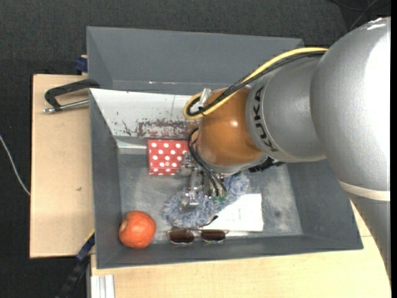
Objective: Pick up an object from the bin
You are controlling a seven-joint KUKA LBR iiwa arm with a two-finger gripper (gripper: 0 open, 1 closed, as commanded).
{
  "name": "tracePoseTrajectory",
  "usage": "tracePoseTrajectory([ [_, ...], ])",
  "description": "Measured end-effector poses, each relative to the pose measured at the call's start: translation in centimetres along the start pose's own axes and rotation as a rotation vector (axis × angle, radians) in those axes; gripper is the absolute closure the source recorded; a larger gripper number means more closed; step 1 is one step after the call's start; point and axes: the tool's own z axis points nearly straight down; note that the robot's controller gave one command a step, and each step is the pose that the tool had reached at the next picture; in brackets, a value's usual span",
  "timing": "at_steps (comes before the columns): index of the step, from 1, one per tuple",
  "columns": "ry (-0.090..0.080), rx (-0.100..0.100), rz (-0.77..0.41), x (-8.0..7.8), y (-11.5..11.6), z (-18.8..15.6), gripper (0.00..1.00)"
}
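The gripper point(201, 194) is sitting low on the blue-grey knitted cloth point(177, 215) at lower centre of frame; its closure cannot be told, and the lift is remaining.

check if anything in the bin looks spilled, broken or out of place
Nothing looks spilled or broken. The oddest thing is reddish-brown scuffing along the bin's back wall. The blue-grey cloth lies crumpled under the end effector, against the white card.

Dark carpeted floor point(43, 23) all around
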Motion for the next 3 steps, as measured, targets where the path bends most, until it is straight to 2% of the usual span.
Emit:
tracePoseTrajectory([
  [1,0.033,0.003,-0.002,0.8,0.1,0.3,1.0],
  [2,0.033,0.003,-0.002,0.8,0.1,0.3,1.0],
  [3,0.023,0.009,-0.01,0.3,0.8,-12.5,1.0],
])
